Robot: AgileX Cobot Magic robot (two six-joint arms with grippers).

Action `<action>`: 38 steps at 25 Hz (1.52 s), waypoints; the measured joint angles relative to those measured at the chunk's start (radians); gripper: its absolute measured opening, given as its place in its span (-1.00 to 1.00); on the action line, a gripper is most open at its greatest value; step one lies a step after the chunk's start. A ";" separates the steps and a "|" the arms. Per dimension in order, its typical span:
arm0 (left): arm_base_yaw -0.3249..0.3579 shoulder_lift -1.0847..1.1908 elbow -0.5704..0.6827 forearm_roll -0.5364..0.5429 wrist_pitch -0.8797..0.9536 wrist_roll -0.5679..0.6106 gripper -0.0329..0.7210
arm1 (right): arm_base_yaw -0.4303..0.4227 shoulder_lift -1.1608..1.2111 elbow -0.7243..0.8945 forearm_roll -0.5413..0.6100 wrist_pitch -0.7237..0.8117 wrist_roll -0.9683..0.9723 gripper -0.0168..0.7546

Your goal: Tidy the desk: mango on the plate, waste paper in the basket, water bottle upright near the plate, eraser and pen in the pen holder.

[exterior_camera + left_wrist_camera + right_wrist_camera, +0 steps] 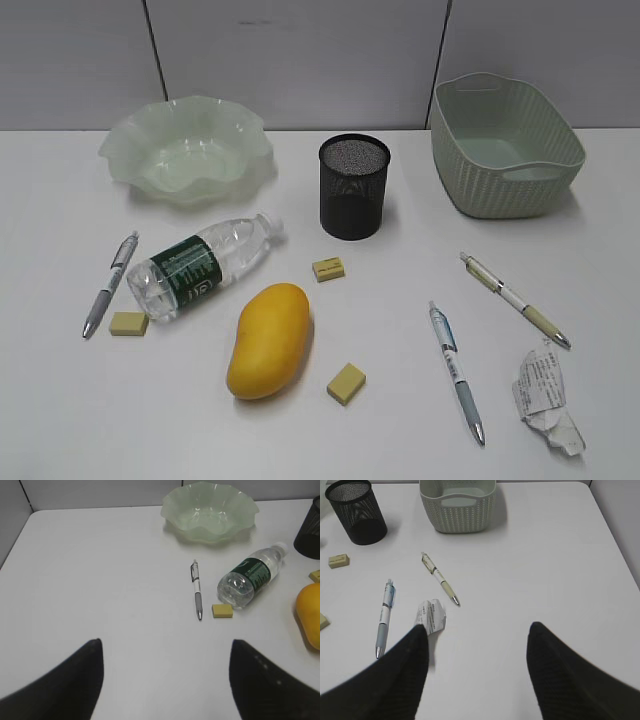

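No text is legible from my cameras; the water bottle (203, 265) on the desk (400, 330) carries a dark green label (188, 268) with white markings too small to read; the crumpled waste paper (546, 397) shows fine printed lines, also unreadable; the pens bear no markings I can make out.
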 joint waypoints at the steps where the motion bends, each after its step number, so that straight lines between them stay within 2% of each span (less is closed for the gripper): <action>1: 0.000 0.000 0.000 0.000 0.000 0.000 0.66 | 0.000 0.000 0.000 0.000 0.000 0.000 0.32; 12: 0.000 0.000 0.000 0.000 0.000 0.000 0.65 | 0.000 0.000 0.000 0.000 0.000 0.000 0.32; 24: 0.000 0.009 -0.012 -0.025 -0.001 0.000 0.55 | 0.000 0.000 0.000 0.000 0.000 0.000 0.32; 34: 0.000 0.303 -0.155 -0.030 -0.054 0.000 0.55 | 0.000 0.000 0.000 0.000 0.000 0.000 0.32; 38: 0.000 0.431 -0.208 -0.090 -0.063 0.000 0.54 | 0.000 0.000 0.000 0.000 0.000 0.000 0.32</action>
